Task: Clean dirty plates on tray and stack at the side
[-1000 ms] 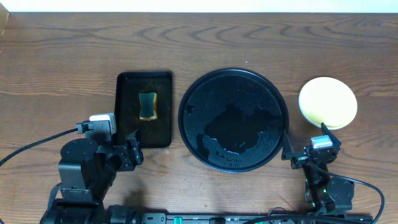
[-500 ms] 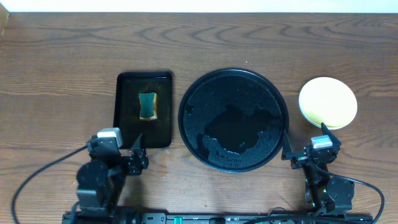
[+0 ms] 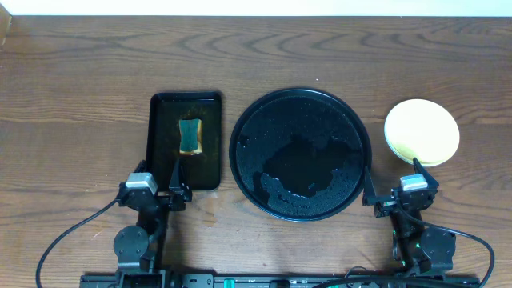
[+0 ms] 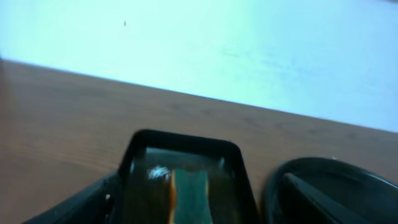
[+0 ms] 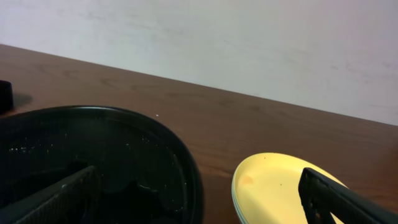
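A wooden table (image 3: 80, 80) is seen from above. At its centre lies the large round black tray (image 3: 300, 112), glossy and wet, with puddles and droplets on it and no plate left on it. The plates (image 3: 422, 132) are stacked just to the right of the tray, apart from its rim, with the pale yellow one on top. In the right wrist view a thin pale-green edge is seen under the yellow plate, so more plates appear to lie beneath it; how many cannot be told. The yellow top looks nearly free of smears.

To the left of the round tray a smaller rectangular black tray (image 3: 160, 160) is set, and a green and yellow sponge (image 3: 190, 136) lies in it.

Over the last second the left arm has been lowered toward the table. The left gripper (image 3: 154, 192) is now parked at the near end of the sponge tray, its jaws spread wide and nothing held. The right gripper (image 3: 392, 178) has not been moved; it is parked between the round tray and the plates, jaws fully apart and empty.

With the tray cleared, the plates stacked and both grippers empty, the task is judged to be finished or very nearly so.
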